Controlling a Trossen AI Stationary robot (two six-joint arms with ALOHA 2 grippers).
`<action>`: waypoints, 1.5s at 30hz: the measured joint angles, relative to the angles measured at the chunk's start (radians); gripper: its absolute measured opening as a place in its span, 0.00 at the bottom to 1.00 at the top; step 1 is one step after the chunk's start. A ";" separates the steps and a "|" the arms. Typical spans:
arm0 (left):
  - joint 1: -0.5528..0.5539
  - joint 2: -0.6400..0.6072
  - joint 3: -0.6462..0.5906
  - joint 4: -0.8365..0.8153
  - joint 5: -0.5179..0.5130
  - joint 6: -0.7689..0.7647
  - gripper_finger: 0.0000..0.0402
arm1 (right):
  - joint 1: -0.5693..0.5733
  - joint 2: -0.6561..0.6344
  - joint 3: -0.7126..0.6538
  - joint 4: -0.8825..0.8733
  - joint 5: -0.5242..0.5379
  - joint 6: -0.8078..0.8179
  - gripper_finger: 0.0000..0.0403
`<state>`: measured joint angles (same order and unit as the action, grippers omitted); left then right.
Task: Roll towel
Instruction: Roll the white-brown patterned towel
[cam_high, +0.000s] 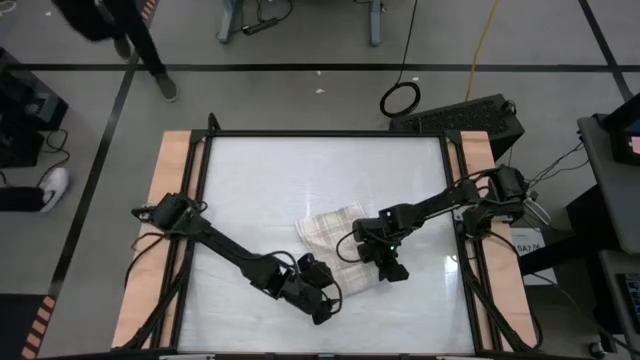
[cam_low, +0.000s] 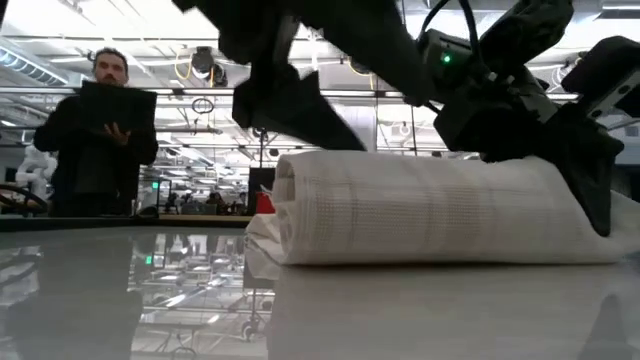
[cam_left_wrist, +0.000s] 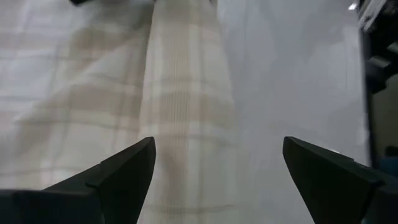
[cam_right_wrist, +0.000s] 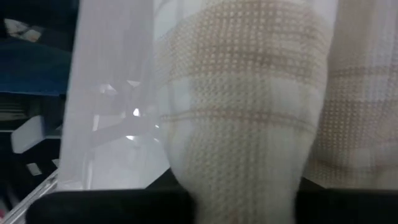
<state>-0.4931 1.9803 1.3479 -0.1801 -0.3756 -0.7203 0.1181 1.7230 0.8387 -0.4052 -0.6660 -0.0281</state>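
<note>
The towel, cream with tan plaid stripes, lies near the table's middle. Part of it is wound into a roll that rests lengthwise on the white tabletop, with a flat part spread toward the far side. My right gripper is at the roll's right end and shut on it. My left gripper is open and slants down over the roll's left part, a finger on either side of it. The low view shows it just above the cloth. My right gripper pinches the right end of the towel's roll between its two fingers, several wound layers together. It comes slanting down from the table's right side. The roll lies level on the table. The fingertips themselves are hidden behind the cloth and the wrist picture's edge.
Wooden side rails and a black frame border the white tabletop. A person in dark clothes stands beyond the far left corner. There is bare tabletop to the left of and nearer than the towel.
</note>
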 joint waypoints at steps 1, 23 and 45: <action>0.001 0.008 0.000 0.001 0.000 0.001 0.89 | -0.006 0.000 0.000 0.003 -0.017 -0.003 0.15; 0.053 0.084 0.000 -0.058 0.148 0.067 0.81 | -0.039 0.000 0.000 0.010 -0.069 -0.003 0.15; 0.142 0.083 -0.001 -0.010 0.446 0.072 0.23 | 0.080 -0.435 0.000 -0.255 0.404 0.027 0.83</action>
<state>-0.3511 2.0636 1.3472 -0.1898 0.0706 -0.6486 0.1984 1.2884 0.8383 -0.6603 -0.2615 -0.0009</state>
